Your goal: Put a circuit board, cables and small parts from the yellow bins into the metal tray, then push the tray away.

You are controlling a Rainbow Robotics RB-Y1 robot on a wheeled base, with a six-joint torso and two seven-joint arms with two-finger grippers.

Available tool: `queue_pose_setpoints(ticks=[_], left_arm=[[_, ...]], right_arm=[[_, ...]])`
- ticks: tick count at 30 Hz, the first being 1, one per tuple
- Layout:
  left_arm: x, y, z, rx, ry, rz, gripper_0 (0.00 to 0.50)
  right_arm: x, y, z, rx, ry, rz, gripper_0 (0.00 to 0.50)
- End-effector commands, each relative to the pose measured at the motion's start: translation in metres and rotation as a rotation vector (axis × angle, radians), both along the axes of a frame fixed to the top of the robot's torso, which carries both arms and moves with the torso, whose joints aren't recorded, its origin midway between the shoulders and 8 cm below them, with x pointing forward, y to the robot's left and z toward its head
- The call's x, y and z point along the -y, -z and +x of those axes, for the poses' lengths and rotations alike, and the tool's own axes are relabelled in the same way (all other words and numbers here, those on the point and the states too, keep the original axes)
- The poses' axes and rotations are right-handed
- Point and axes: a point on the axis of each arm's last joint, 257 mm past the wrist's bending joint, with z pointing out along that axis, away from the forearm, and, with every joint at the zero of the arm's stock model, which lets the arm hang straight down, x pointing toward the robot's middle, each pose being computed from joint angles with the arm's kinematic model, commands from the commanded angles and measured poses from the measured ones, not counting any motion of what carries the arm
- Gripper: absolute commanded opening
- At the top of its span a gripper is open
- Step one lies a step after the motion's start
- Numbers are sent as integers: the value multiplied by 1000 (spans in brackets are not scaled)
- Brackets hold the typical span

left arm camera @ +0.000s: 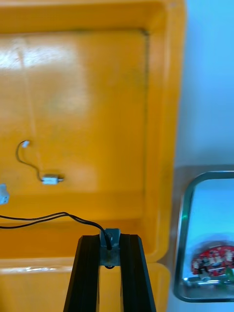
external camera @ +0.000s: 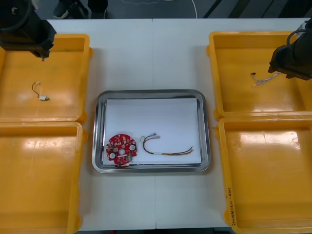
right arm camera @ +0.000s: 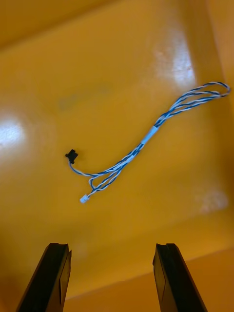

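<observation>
The round red board [external camera: 122, 149] is lying flat on the white lining in the near left corner of the tray [external camera: 99, 126]. Just beside it the red and yellow cable [external camera: 165, 147] is lying in a loose curve. A small metal part [external camera: 44, 98] with a thin curled wire is resting on the floor of the far left bin [external camera: 68, 73]. I am pinching a black cable [left arm camera: 48, 218] by its metal end in my left gripper [left arm camera: 110, 240], above that bin. The twisted blue and white cable [right arm camera: 146, 141] is sprawling in the far right bin [external camera: 243, 102].
</observation>
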Motion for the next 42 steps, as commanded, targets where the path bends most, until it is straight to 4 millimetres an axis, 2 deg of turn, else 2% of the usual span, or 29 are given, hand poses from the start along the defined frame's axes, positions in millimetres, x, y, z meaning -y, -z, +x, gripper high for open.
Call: queue_pose_setpoints(ticks=[1, 5, 6, 11, 22, 28, 33, 42], left_arm=[[56, -14, -1, 62, -70, -132, 0], [82, -7, -5, 75, -50, -160, 0], [93, -3, -7, 78, -38, -167, 0], [122, 15, -13, 61, -7, -189, 0], [170, 80, -41, -63, 5, -110, 0], [180, 116, -55, -108, -5, -64, 0], [189, 138, -54, -91, 3, -76, 0], [196, 165, -51, -63, 4, -96, 0]], right_arm=[[22, -10, 4, 40, 130, 16, 500], [27, -7, 7, 54, 204, 28, 500], [27, -5, 9, 58, 232, 47, 500], [27, -3, 22, 92, 301, 112, 500], [29, 2, 43, 119, 356, 180, 500], [21, -5, 57, 152, 369, 227, 500], [15, -14, 69, 203, 366, 264, 500], [14, 2, 76, 209, 391, 296, 500]])
